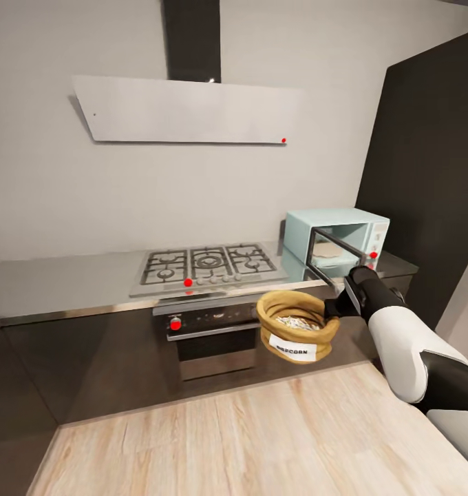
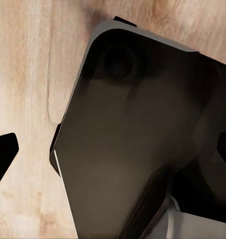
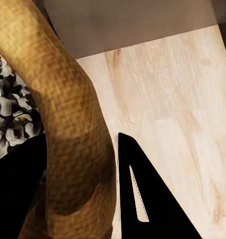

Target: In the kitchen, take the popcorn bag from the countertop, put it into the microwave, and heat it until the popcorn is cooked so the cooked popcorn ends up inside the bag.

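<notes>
The tan popcorn bag hangs in the air in front of the dark cabinet fronts, below the countertop edge. My right gripper is shut on its rolled rim, with one black finger outside the rim. Whitish popcorn fills the bag and looks puffed in the right wrist view. The mint-blue microwave stands on the worktop's right end with its glass door swung open toward me. My left gripper is open over the wooden floor, above my dark base.
A five-burner gas hob lies left of the microwave, with a dark oven beneath and a flat white hood above. A tall dark cabinet rises at the right. Wooden floor stretches before the cabinets.
</notes>
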